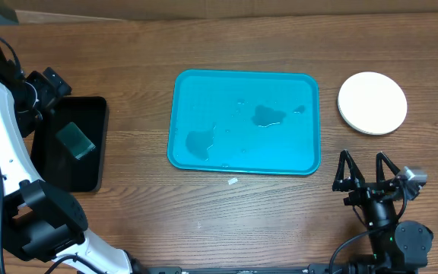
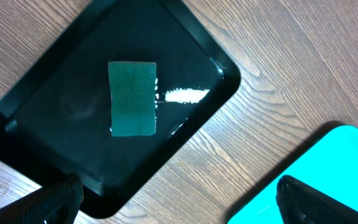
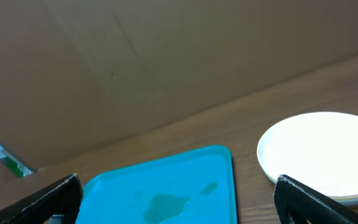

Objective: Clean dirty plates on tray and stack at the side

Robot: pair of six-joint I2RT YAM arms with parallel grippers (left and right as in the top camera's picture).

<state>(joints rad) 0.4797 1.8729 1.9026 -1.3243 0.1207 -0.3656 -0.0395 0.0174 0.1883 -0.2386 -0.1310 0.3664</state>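
Observation:
The turquoise tray (image 1: 243, 164) lies mid-table with no plates on it, only a few puddles of water. It also shows in the right wrist view (image 3: 166, 180) and at the corner of the left wrist view (image 2: 334, 162). The plates (image 1: 372, 103) sit in a stack on the table right of the tray, a clean white one on top; the stack also shows in the right wrist view (image 3: 319, 152). My right gripper (image 1: 366, 172) is open and empty, in front of the stack (image 3: 185, 202). My left gripper (image 1: 52, 85) is open and empty above the black tray's edge (image 2: 179, 199).
A smaller black tray (image 1: 90, 179) lies at the left with a green sponge (image 1: 76, 140) in it, also in the left wrist view (image 2: 132, 98). A small white scrap (image 1: 233, 182) lies on the table in front of the turquoise tray.

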